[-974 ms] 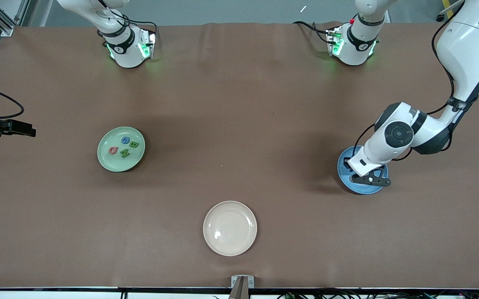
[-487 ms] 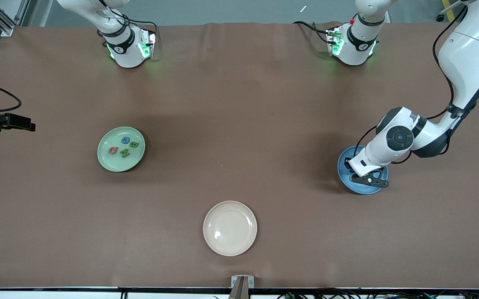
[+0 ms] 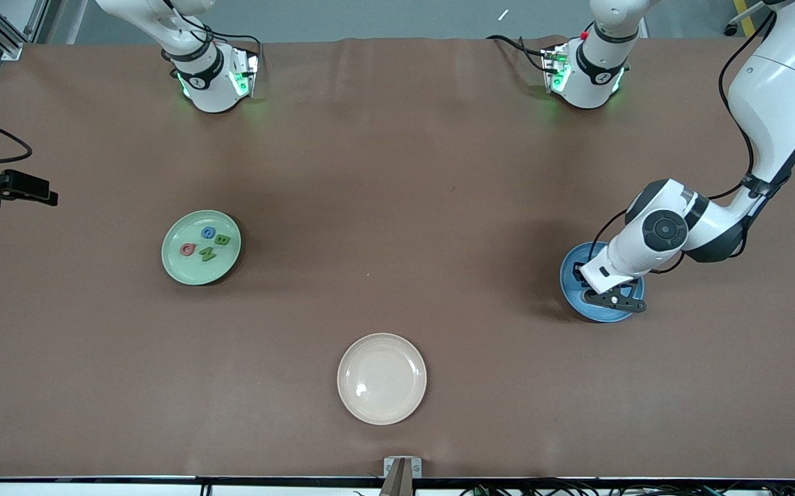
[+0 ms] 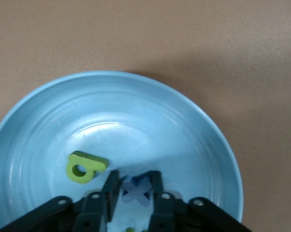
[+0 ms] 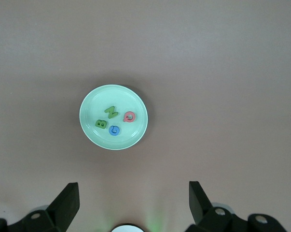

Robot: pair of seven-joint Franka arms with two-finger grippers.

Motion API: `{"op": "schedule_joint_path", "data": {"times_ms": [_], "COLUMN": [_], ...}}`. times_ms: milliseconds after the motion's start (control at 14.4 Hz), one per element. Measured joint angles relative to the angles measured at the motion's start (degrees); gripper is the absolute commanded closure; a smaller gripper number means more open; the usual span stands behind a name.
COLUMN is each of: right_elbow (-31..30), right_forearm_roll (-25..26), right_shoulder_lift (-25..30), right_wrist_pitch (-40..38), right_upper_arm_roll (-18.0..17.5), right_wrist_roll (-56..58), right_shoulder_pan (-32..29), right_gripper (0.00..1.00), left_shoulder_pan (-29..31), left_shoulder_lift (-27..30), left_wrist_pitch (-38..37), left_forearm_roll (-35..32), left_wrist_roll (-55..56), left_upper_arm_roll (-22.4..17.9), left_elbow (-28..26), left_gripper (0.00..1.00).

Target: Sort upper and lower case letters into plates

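Note:
My left gripper (image 3: 611, 293) hangs low inside the bright blue plate (image 3: 572, 275). In the left wrist view its fingers (image 4: 110, 186) stand a little apart, open, either side of a blue x letter (image 4: 135, 191) lying on the plate's floor (image 4: 184, 125). A green letter (image 4: 83, 166) lies beside them. The mint green plate (image 3: 180, 269) holds a pink letter (image 3: 188, 249), a blue one (image 3: 209, 233) and two green ones (image 3: 222, 240). My right gripper (image 3: 32, 189) waits high at the right arm's end of the table, wide open (image 5: 133, 193) and holding nothing, looking down on the mint plate (image 5: 94, 104).
An empty cream-white plate (image 3: 397, 393) sits near the table's front edge, nearer the front camera than both other plates. The two arm bases (image 3: 213, 83) stand at the table's back edge.
The left gripper's fingers have parted slightly around the blue x, and the hand has shifted a little over the blue plate. The right gripper has drifted toward the bases' edge.

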State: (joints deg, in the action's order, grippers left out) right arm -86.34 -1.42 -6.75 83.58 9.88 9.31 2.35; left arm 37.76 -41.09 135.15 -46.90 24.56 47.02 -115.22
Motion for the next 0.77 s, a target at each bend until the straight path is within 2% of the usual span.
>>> {"op": "schedule_joint_path", "data": {"times_ms": [209,417,557,765], "right_elbow": [-5.04,-6.62,-7.1,-8.11], "right_forearm_roll": [0.02,0.15,0.44,0.61], "right_shoulder_lift": [3.75,5.93,6.95,8.49], "right_wrist_pitch": [2.66,3.02,3.02,3.02], "right_upper_arm_roll": [-0.98,-1.98,-2.35,-2.65], "right_wrist_roll": [0.01,0.01,0.01,0.01], "right_shoulder_pan": [-1.3,-1.94,-1.93,-1.93], "right_gripper": [0.0,0.0,0.0,0.0], "left_shoulder_pan": [0.14,0.79,2.85,10.27], "left_shoulder_lift": [0.09,2.2,5.05,7.65], "left_wrist_pitch": [0.0,-0.36,-2.75,-9.44], "left_forearm_roll": [0.0,0.02,1.46,5.09], "left_wrist_roll": [0.0,0.0,0.0,-0.04], "left_upper_arm_roll": [0.01,1.07,4.23,13.23], "left_elbow": [0.5,1.74,2.67,4.3], "left_gripper": [0.0,0.0,0.0,0.0]}}
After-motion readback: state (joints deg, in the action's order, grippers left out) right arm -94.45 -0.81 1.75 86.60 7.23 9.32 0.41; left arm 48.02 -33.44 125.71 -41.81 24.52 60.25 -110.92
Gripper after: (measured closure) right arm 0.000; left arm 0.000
